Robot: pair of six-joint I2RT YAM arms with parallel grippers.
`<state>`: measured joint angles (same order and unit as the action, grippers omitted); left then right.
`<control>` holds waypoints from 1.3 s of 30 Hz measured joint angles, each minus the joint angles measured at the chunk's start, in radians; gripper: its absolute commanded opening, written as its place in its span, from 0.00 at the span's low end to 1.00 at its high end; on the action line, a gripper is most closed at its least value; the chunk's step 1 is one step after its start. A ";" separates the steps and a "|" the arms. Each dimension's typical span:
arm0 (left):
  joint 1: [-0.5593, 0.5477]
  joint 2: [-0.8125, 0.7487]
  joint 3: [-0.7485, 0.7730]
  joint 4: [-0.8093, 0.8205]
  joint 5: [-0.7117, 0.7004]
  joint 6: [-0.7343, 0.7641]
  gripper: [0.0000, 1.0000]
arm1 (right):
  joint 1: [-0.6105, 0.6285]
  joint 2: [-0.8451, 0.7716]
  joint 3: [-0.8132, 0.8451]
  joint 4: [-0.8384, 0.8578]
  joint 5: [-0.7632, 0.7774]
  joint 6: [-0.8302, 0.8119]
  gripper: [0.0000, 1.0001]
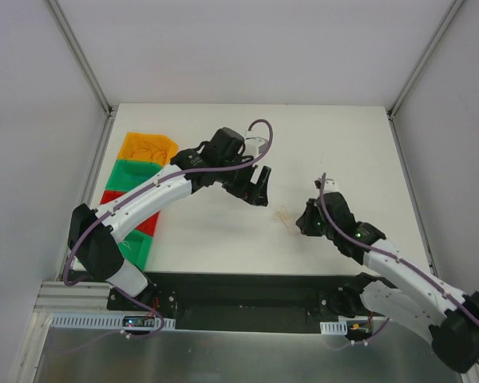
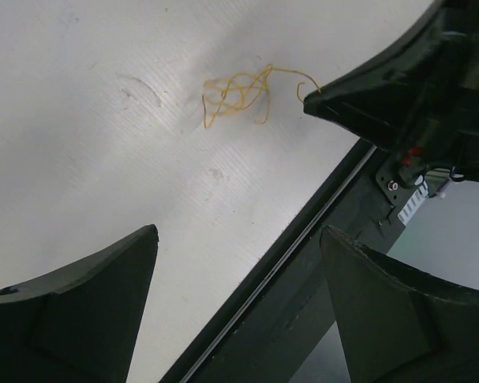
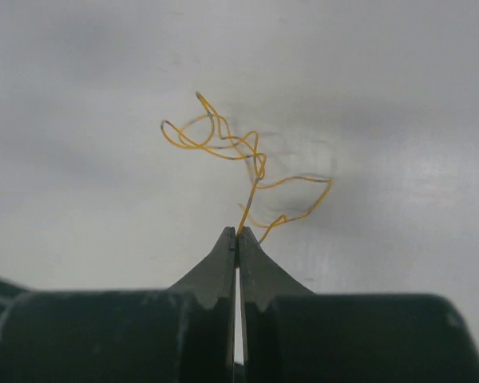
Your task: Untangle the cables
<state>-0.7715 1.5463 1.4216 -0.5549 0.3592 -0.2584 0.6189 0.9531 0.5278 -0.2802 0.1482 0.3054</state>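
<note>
There is one small clump of cables (image 1: 285, 215) lying on the white table (image 1: 343, 144), near the middle and between the two grippers. In the right wrist view the clump (image 3: 239, 152) is a loose tangle of very thin wire, mostly orange-tan with a few darker, greyish stretches. I cannot tell how many separate strands make it up. It forms several open loops, and one end curls out to the right.

The right gripper (image 3: 237, 231) is pinched tight, with its two fingers meeting at the tips. One orange strand runs straight down into that pinch, so it holds the clump by a single strand. The left wrist view shows the same thing from the other side. There the right gripper (image 2: 310, 100) comes in from the upper right, with a hooked end of the cables (image 2: 235, 96) touching its tip. The rest of the clump trails away from it over the table.

The left gripper (image 2: 239, 235) is spread wide, and its two fingers (image 2: 104, 295) stand well apart with nothing between them. From above, the left gripper (image 1: 259, 191) sits just to the upper left of the clump and is not touching it. The right gripper (image 1: 303, 218) is directly at the clump's right side.

Along the table's left edge stands a row of four bins: one orange (image 1: 148, 148), one green (image 1: 136, 174), one red (image 1: 114, 196) and a second green (image 1: 136, 249). The left arm crosses over the red one. Each of the two arms carries one purple cable (image 1: 259, 128).
</note>
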 measured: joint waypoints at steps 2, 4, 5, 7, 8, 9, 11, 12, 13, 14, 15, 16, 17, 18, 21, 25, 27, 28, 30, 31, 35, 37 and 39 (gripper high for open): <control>0.000 -0.005 -0.014 0.020 0.014 0.002 0.80 | 0.028 -0.126 0.002 0.023 -0.071 -0.001 0.00; 0.000 -0.015 -0.034 0.036 0.035 0.011 0.82 | 0.038 -0.240 0.013 0.047 -0.138 0.001 0.00; 0.000 -0.023 -0.044 0.047 0.048 0.015 0.84 | 0.038 -0.257 0.017 0.051 -0.150 0.001 0.00; 0.000 -0.039 -0.063 0.068 0.083 0.023 0.86 | 0.038 -0.298 0.035 0.061 -0.201 0.008 0.01; 0.000 -0.045 -0.067 0.075 0.097 0.025 0.86 | 0.038 -0.300 0.043 0.066 -0.224 0.014 0.01; 0.000 -0.052 -0.073 0.088 0.115 0.029 0.86 | 0.038 -0.298 0.048 0.072 -0.254 0.026 0.00; 0.000 -0.060 -0.080 0.113 0.155 0.032 0.86 | 0.038 -0.287 0.051 0.089 -0.313 0.056 0.00; -0.001 -0.060 -0.081 0.124 0.174 0.032 0.85 | 0.038 -0.280 0.051 0.099 -0.338 0.073 0.00; -0.002 -0.060 -0.085 0.137 0.193 0.032 0.82 | 0.038 -0.273 0.051 0.110 -0.360 0.091 0.01; -0.002 -0.060 -0.090 0.146 0.212 0.032 0.78 | 0.038 -0.271 0.051 0.121 -0.380 0.112 0.00; -0.005 -0.059 -0.093 0.154 0.224 0.031 0.72 | 0.038 -0.274 0.051 0.132 -0.397 0.132 0.00; -0.008 -0.055 -0.096 0.158 0.237 0.027 0.67 | 0.038 -0.280 0.051 0.144 -0.409 0.148 0.01; -0.009 -0.048 -0.096 0.161 0.245 0.020 0.64 | 0.038 -0.289 0.051 0.155 -0.420 0.164 0.00; -0.014 -0.039 -0.096 0.168 0.251 0.013 0.63 | 0.038 -0.299 0.052 0.163 -0.427 0.174 0.00; -0.015 0.002 -0.096 0.177 0.266 -0.003 0.62 | 0.038 -0.359 0.052 0.181 -0.435 0.206 0.00; -0.015 0.052 -0.096 0.176 0.286 -0.033 0.47 | 0.038 -0.420 0.059 0.199 -0.437 0.239 0.00; -0.015 0.059 -0.102 0.177 0.278 -0.043 0.42 | 0.038 -0.424 0.075 0.205 -0.448 0.253 0.00; -0.015 0.059 -0.106 0.175 0.266 -0.045 0.35 | 0.038 -0.424 0.083 0.210 -0.454 0.258 0.00; -0.014 0.059 -0.108 0.171 0.232 -0.048 0.26 | 0.038 -0.430 0.099 0.215 -0.463 0.269 0.00; -0.014 0.059 -0.108 0.167 0.220 -0.049 0.24 | 0.038 -0.436 0.107 0.213 -0.464 0.272 0.00; 0.003 0.059 -0.108 0.148 0.175 -0.053 0.14 | 0.038 -0.493 0.187 0.148 -0.461 0.273 0.01; 0.024 0.059 -0.108 0.148 0.171 -0.063 0.10 | 0.038 -0.526 0.259 0.105 -0.451 0.260 0.00; 0.058 0.059 -0.108 0.147 0.173 -0.075 0.06 | 0.038 -0.573 0.327 0.068 -0.434 0.243 0.00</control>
<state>-0.7136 1.6051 1.3140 -0.4076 0.5323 -0.3336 0.6571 0.3805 0.8543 -0.2119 -0.2855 0.5484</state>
